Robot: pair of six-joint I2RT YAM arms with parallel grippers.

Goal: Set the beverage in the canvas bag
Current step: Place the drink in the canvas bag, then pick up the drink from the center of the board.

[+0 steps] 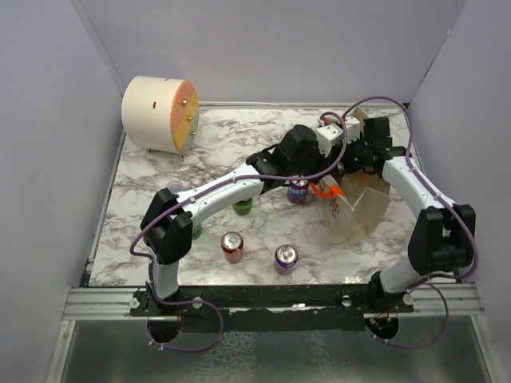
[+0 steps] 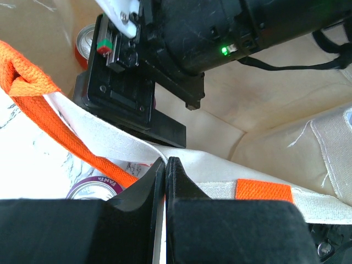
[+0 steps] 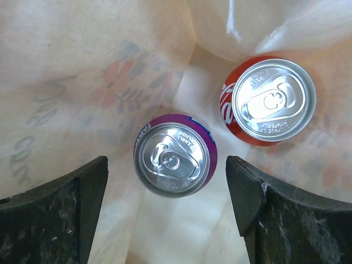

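Two cans inside canvas bag

Purple can upright in bag, just beside red can. Right hand spread wide around purple can, not touching. Left hand pinches bag rim near orange handle.

I see a beige canvas bag, orange handles, faint floral print. In it, a purple can and a red can; the table is grey-veined white marble
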